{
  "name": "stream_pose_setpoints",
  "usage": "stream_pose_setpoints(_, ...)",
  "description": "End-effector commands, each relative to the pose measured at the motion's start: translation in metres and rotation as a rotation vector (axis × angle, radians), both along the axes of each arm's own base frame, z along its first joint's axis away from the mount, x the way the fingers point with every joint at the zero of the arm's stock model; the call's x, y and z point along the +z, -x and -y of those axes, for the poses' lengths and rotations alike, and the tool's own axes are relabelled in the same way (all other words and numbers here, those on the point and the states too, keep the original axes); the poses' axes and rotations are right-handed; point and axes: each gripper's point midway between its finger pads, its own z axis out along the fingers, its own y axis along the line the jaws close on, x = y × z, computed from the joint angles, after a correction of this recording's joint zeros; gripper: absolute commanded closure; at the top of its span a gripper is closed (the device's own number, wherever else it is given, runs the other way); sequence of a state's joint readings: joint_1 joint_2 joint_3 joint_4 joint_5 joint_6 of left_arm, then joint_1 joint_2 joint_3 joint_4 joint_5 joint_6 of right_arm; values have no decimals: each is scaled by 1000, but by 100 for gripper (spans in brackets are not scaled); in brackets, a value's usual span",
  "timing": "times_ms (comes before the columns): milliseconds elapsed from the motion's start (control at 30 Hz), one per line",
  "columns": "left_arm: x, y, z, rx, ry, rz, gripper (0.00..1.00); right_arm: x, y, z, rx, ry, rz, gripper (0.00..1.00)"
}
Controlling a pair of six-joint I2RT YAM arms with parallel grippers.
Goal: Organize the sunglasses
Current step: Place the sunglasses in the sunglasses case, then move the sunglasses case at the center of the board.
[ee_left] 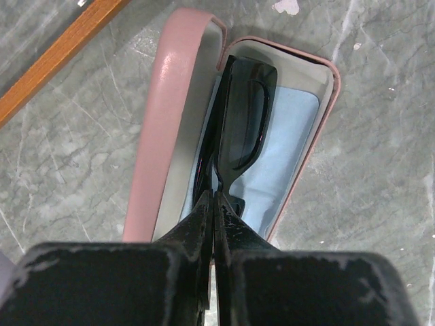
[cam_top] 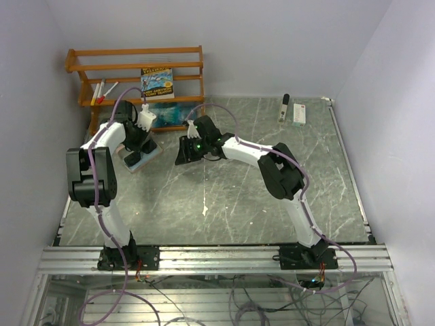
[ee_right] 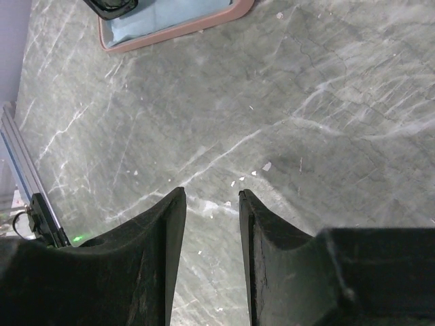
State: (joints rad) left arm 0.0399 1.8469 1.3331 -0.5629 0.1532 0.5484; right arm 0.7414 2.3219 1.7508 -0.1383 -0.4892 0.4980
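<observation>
As seen from the left wrist, a firm pinch of the left gripper on the black sunglasses, both fingers pressed together on the thin middle of the frame. Sunglasses standing on edge inside the open pink case, one dark lens pointing away from the fingers, above the light blue cloth in the bottom half. Impossible to tell whether touching the cloth. Lid standing up along the left side in this view. Case lying flat on the grey-green marbled table, at the far left part, just in front of the wooden rack. On the rack, a book standing upright, and some markers leaning further to the left. As for the right gripper: fingers spread partly apart, holding nothing, with only bare table between them. Low over the table, near the right side of the case but apart from it. In the right wrist view, only one side of the case at the top edge. At the far right of the table, well apart from both arms, a small white box and a slim dark and white thing just beside it.
</observation>
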Motion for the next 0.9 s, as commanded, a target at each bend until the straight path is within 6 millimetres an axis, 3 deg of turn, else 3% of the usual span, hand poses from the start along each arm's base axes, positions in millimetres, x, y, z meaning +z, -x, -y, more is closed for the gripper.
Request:
stream_pose_setpoints(0,-2,-12,-3,10,3,25,93,23,-1,-2,2,-38,37,63)
stream_pose_setpoints(567,-24,-1,1,2,24,-38,93,29,1,-3,7,-56,29,64)
stream_pose_setpoints(867,-43,14,5,-8,41,-95,93,29,4,-2,9,-60,27,64)
